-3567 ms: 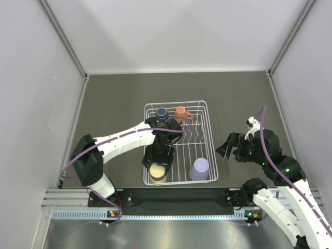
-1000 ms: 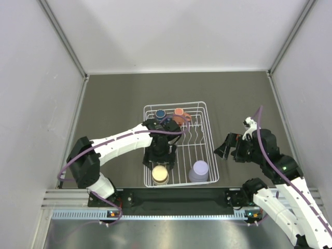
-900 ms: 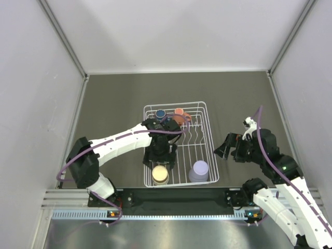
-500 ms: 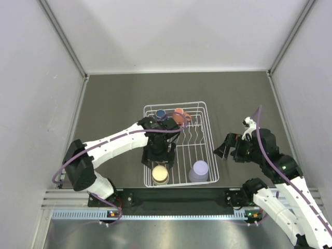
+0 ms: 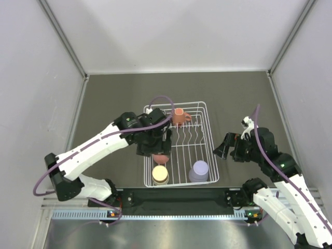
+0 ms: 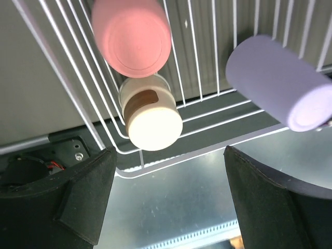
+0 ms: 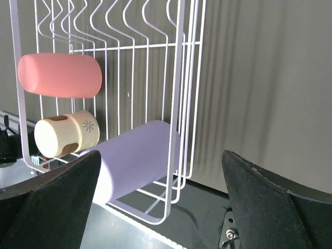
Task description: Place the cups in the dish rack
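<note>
Here, with my left fingers [image 6: 78,202] and right fingers [image 7: 46,202] spread empty, I judge a low sweep over the dish rack [image 5: 197,102] could topple the pink tumbler [image 6: 131,36].

We get top external high at the near edge, facing down over the whole dark grey table [image 5: 114,104]. Left wrist: close above the near-left corner of the white wire dish rack [image 5: 191,139], looking down. Right wrist: close, from its right side. Both wrists share the pink tumbler [image 6: 131,37], lavender tumbler [image 7: 136,160] and cream-based brown cup [image 6: 150,115].
</note>
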`<action>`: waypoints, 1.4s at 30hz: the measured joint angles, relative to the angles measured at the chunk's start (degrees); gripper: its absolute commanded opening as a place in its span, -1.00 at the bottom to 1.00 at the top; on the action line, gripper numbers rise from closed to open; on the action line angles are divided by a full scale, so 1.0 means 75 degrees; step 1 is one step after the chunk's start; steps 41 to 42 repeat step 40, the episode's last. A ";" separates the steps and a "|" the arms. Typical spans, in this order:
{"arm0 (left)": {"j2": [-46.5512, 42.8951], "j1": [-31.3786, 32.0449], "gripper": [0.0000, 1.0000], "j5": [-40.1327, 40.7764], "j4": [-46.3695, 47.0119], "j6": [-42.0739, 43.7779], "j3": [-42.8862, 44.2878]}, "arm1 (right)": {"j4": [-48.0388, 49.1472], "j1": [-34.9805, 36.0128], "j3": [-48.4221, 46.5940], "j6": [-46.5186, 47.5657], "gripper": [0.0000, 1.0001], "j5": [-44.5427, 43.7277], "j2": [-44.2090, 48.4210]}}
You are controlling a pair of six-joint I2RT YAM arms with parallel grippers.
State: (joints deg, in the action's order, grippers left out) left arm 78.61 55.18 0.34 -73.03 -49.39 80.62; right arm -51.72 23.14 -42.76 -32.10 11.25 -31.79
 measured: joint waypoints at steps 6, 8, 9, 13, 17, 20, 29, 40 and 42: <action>-0.0726 -0.0079 0.79 0.0965 0.0026 0.0128 0.0597 | 0.0003 0.0000 -0.0012 0.0023 1.00 -0.0087 -0.0096; -0.1070 -0.0119 0.79 0.1265 0.0189 0.0184 0.0627 | 0.0003 0.0000 -0.0029 0.0026 0.99 -0.0093 -0.0181; -0.1195 -0.0152 0.79 0.1367 0.0248 0.0201 0.0624 | -0.0003 0.0000 -0.0058 0.0029 1.00 -0.0105 -0.0239; -0.1886 -0.0233 0.86 0.1950 0.0866 0.0358 0.0373 | -0.0009 0.0000 -0.0219 0.0064 0.99 -0.0166 -0.0382; -0.2675 -0.0309 0.97 0.2573 0.1565 0.0475 -0.0268 | -0.0003 0.0000 -0.0329 0.0085 0.99 -0.0294 -0.0385; -0.3369 -0.0367 0.97 0.3028 0.2095 0.0516 -0.0930 | -0.0017 0.0000 -0.0329 0.0082 0.99 -0.0391 -0.0385; -0.3692 -0.1690 0.97 0.2570 0.3197 0.0740 -0.1950 | -0.0017 0.0000 -0.0329 0.0058 0.99 -0.0685 -0.0085; -0.3305 -0.6312 0.97 -0.2291 0.5572 0.0761 -0.3701 | 0.0128 0.0000 0.0245 -0.0184 0.99 -0.0947 0.0670; -0.3305 -0.6312 0.97 -0.2291 0.5572 0.0761 -0.3701 | 0.0128 0.0000 0.0245 -0.0184 0.99 -0.0947 0.0670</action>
